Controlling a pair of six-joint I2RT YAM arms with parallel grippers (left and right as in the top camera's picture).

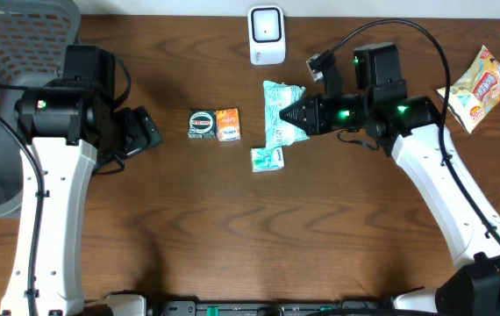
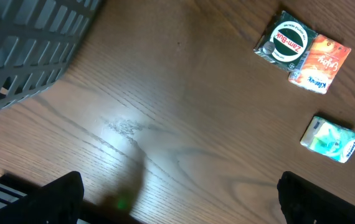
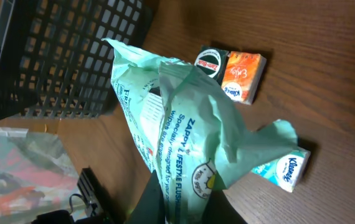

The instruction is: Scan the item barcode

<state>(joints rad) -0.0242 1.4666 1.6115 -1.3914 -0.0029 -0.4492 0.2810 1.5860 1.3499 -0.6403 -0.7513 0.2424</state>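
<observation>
My right gripper [image 1: 292, 114] is shut on one end of a pale green pack of flushable wipes [image 1: 279, 110], holding it above the table near the middle. In the right wrist view the crumpled pack [image 3: 177, 124] fills the centre and rises from between the dark fingers [image 3: 160, 199]. A white barcode scanner [image 1: 267, 35] stands at the back edge, a short way beyond the pack. My left gripper [image 1: 142, 132] hangs open over bare wood at the left; its fingers [image 2: 53, 199] stand wide apart with nothing between them.
A Zam-Buk box [image 1: 202, 124] and an orange pack [image 1: 227, 125] lie side by side left of centre. A small Kleenex pack [image 1: 267, 159] lies below the wipes. A snack bag [image 1: 478, 88] sits at the far right. A grey mesh basket [image 1: 13, 53] fills the back left corner.
</observation>
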